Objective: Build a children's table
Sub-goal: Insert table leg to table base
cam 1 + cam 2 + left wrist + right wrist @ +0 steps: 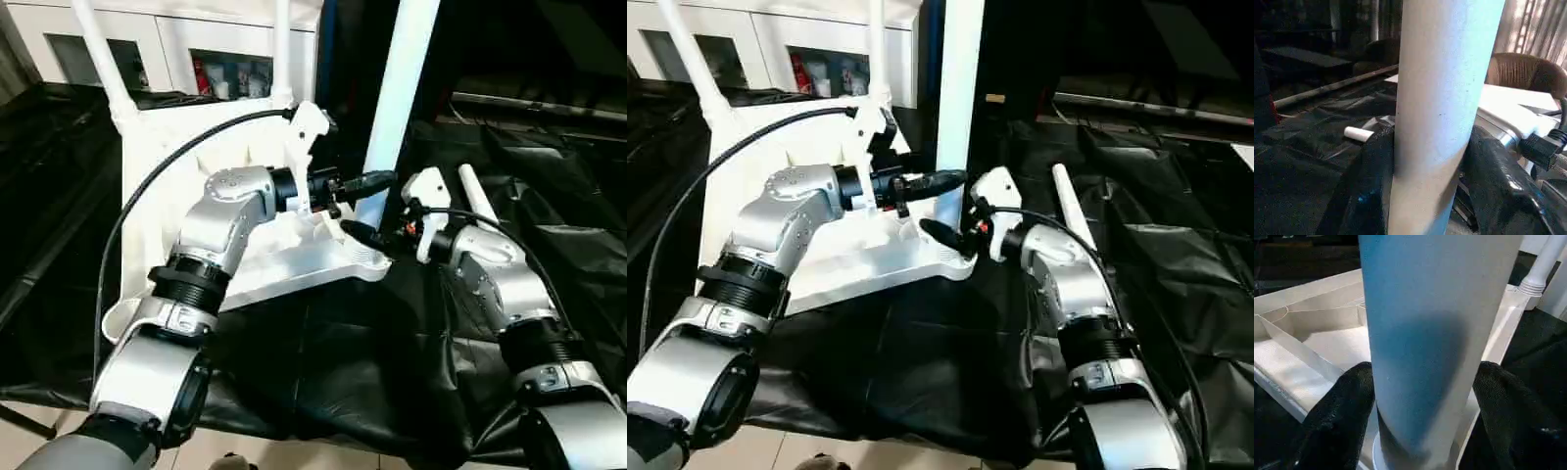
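While two legs [103, 54] already stand in the far corners of the upturned top [176, 157], the left gripper [364, 183] grasps a third leg [397, 88] at the near right corner; the right gripper [367, 235] straddles it loosely; the fourth leg [477, 201] lies unused.

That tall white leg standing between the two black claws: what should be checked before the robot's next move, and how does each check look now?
1. Left fingers touching tall white tubular plastic leg: ok.
2. Right fingers touching leg: cannot tell.
3. Leg base over corner socket of white ribbed plastic tabletop: ok.
4. Leg fully seated: cannot tell.
5. Two far white legs upright in sockets: ok.
6. Fourth white leg lying on black sheet, ready: ok.
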